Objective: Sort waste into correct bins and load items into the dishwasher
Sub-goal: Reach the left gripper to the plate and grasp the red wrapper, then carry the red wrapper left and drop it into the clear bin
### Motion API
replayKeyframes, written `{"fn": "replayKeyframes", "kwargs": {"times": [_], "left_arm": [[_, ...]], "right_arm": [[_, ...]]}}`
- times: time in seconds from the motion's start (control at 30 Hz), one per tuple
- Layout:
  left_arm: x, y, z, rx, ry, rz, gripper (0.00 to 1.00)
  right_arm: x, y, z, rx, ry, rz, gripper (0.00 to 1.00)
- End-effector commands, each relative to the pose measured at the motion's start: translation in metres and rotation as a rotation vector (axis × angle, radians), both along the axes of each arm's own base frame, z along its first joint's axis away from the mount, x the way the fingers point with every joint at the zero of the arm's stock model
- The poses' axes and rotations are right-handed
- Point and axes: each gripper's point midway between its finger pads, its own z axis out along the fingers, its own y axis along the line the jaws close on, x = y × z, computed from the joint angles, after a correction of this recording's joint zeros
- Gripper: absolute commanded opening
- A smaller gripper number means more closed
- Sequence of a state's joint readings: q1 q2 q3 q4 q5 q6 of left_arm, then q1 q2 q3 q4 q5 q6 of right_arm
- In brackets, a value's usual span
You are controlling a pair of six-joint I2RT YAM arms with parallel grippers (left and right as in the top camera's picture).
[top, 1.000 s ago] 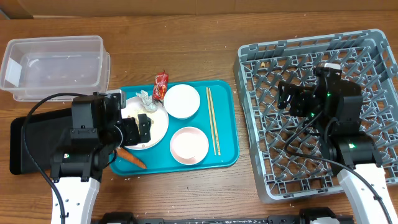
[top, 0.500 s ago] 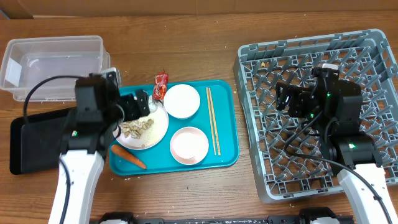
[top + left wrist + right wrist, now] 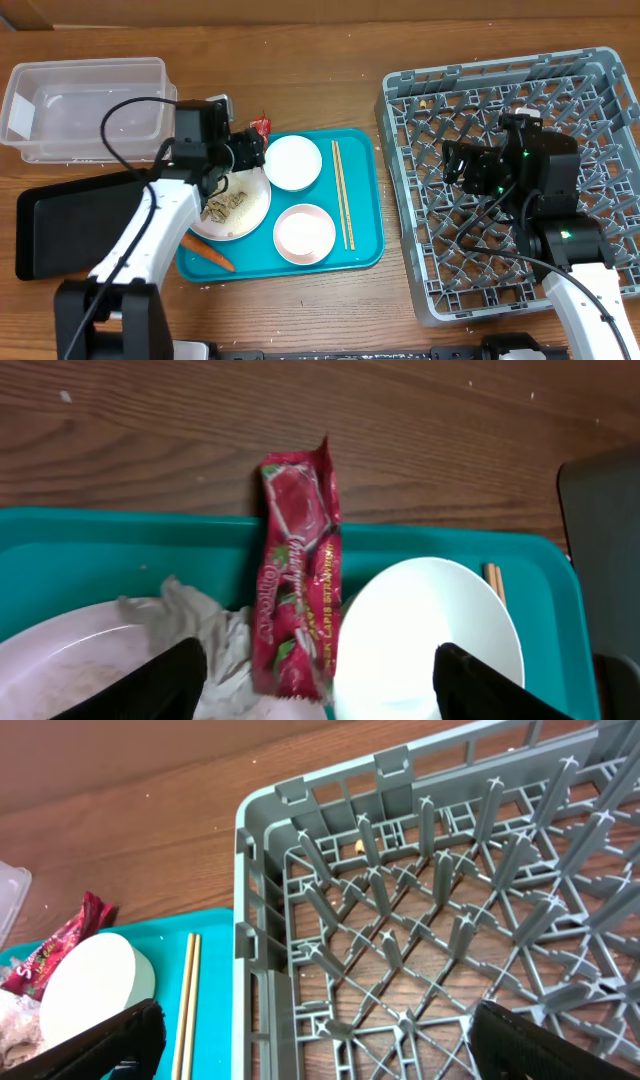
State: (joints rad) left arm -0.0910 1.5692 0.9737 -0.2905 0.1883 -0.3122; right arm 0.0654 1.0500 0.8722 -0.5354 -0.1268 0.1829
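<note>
Left gripper (image 3: 322, 668): spread astride the red wrapper (image 3: 297, 560), likely to pinch it for binning. Right gripper (image 3: 310, 1040): spread, empty, above the dish rack (image 3: 450, 920).

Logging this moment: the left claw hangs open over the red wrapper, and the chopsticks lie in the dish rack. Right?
No. The overhead view shows the chopsticks on the teal tray, not in the dish rack. The left claw does hang open over the red wrapper.

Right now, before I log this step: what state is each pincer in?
Left pincer: open over the red wrapper, gripping nothing.
Right pincer: open and empty, above the grey dish rack.
</note>
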Motion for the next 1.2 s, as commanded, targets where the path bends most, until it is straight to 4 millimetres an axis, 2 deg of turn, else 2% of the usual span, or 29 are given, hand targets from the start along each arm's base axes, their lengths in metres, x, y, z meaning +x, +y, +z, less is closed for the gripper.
{"fn": "replayKeyframes", "kwargs": {"times": [0.0, 0.17, 0.43, 0.53, 0.63, 0.83, 0.9, 1.03, 1.17], "left_arm": [[0.006, -0.013, -0.007, -0.009, 0.013, -0.029, 0.73], [0.004, -0.019, -0.027, -0.004, 0.062, -0.044, 0.70], [0.007, -0.010, -0.030, 0.038, 0.059, -0.013, 0.62], [0.006, -0.011, -0.031, 0.038, 0.061, -0.013, 0.53], [0.005, -0.010, -0.031, 0.040, 0.066, -0.013, 0.38], [0.005, -0.010, -0.032, 0.041, 0.069, -0.013, 0.17], [0.005, -0.008, -0.032, 0.051, 0.067, -0.005, 0.05], [0.011, 0.003, -0.029, 0.103, 0.045, 0.038, 0.04], [0.025, 0.005, -0.007, 0.108, -0.006, 0.051, 0.04]], "right_arm": [[0.004, 0.001, 0.017, 0.009, -0.040, 0.004, 1.00], [0.004, 0.001, 0.017, 0.009, -0.039, 0.004, 1.00], [0.004, 0.001, 0.016, 0.009, -0.038, 0.004, 1.00], [0.004, 0.001, 0.016, 0.009, -0.038, 0.003, 1.00], [0.004, 0.001, 0.016, 0.009, -0.038, 0.004, 1.00], [0.004, 0.001, 0.016, 0.009, -0.038, 0.003, 1.00], [0.004, 0.001, 0.016, 0.009, -0.038, 0.004, 1.00], [0.004, 0.001, 0.016, 0.009, -0.038, 0.004, 1.00], [0.004, 0.001, 0.016, 0.008, -0.038, 0.004, 1.00]]}}
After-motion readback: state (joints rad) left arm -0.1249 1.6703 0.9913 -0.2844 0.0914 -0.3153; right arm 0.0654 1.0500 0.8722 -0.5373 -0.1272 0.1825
